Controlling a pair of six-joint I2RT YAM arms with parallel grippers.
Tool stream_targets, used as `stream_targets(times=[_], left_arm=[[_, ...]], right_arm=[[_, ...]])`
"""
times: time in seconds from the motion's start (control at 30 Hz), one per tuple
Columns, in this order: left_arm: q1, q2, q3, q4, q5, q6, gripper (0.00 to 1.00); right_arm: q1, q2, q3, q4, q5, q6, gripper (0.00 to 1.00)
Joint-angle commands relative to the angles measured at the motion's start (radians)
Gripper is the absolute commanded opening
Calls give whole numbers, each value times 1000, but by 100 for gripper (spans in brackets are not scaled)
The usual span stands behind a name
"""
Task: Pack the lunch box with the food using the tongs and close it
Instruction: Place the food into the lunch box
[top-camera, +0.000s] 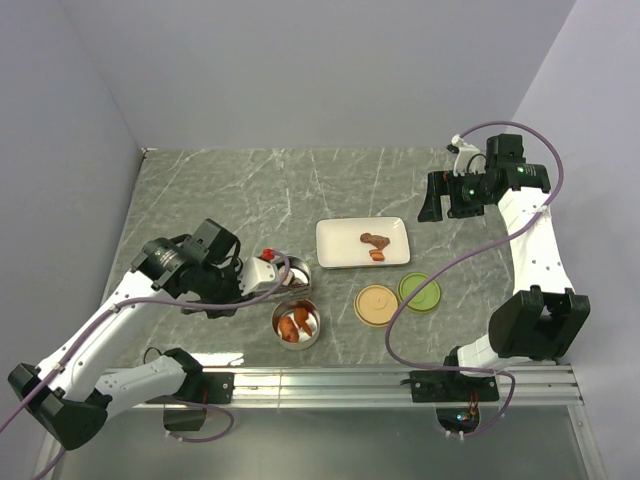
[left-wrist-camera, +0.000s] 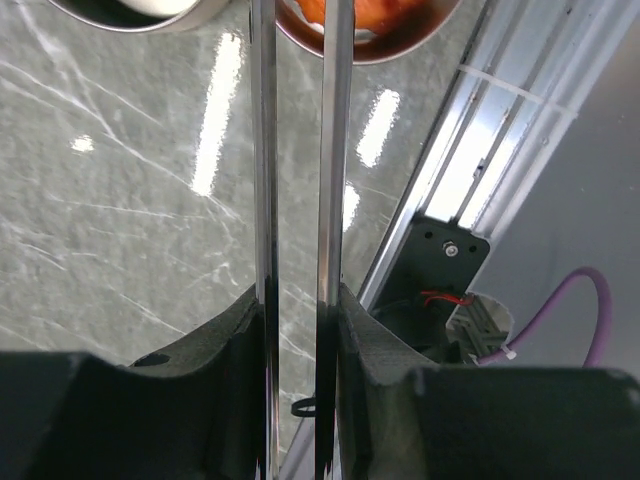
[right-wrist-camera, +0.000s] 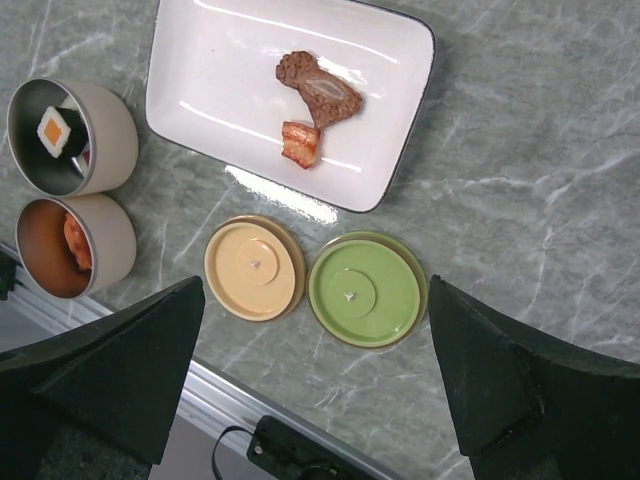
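Grey-green marbled desk (top-camera: 250, 190) across the middle of the frame, white rectangular plate (top-camera: 335, 245) with a dark rim at centre, silver metal rail (top-camera: 330, 378) along the lower edge, pale lilac walls (top-camera: 320, 70) above, perhaps a glass panel (top-camera: 330, 440) at the bottom.

On the plate (right-wrist-camera: 220, 90), toward its right half, lie two pieces of food (right-wrist-camera: 318, 88), one just before the other. Before the plate sit the left lid (right-wrist-camera: 254, 268) and the right lid (right-wrist-camera: 366, 290), side by side. Left of the plate stand the rear tin (right-wrist-camera: 115, 125), holding a block (right-wrist-camera: 54, 130), and before it the front tin (right-wrist-camera: 112, 235), holding chunks (right-wrist-camera: 76, 243). The tongs (left-wrist-camera: 334, 180) seem to reach over both tins.
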Motion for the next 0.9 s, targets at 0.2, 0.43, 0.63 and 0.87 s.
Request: stream_targets(times=[0.2, 0.43, 0.63, 0.87], left_arm=[[4, 18, -62, -39, 66, -3, 23], [4, 63, -82, -48, 109, -6, 25], [0, 101, -97, -47, 121, -4, 30], [-11, 116, -99, -50, 114, 11, 48]], right_arm=[[-5, -49, 2, -6, -14, -4, 100], [-5, -43, -3, -4, -16, -6, 100], [-5, -33, -1, -6, -16, -9, 100], [-5, -29, -1, -6, -11, -12, 100]])
